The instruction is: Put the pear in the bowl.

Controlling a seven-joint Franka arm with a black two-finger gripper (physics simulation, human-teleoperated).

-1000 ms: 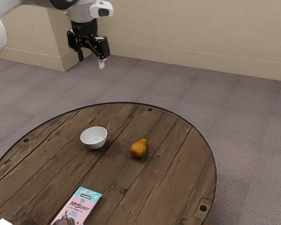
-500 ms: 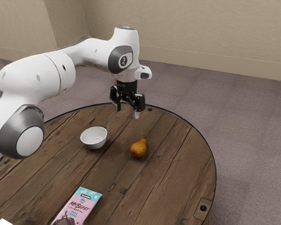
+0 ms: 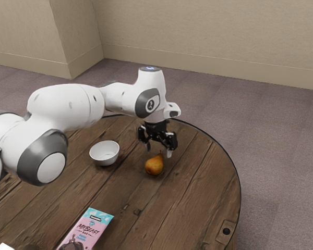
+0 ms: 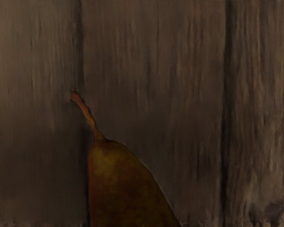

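My black gripper (image 3: 158, 151) hangs low over the table, open, its two fingertips apart just above and around the top end of the pear. The orange-brown pear (image 3: 154, 165) lies on the wood, its stem pointing up toward the gripper. In the wrist view the pear (image 4: 123, 189) is large and dark at the lower edge, close under the hand. A white bowl (image 3: 104, 153) stands upright to the exterior view's left of the pear, with nothing in it.
The round wooden table (image 3: 190, 192) carries a pink and blue chocolate bar (image 3: 87, 230) toward the exterior view's bottom. A small white object (image 3: 4, 247) shows at the lower left corner. My arm reaches over the table's far left part.
From beyond the table's far edge, my gripper has moved to the exterior view's right and down to just over the pear. Pear and bowl have stayed in place.
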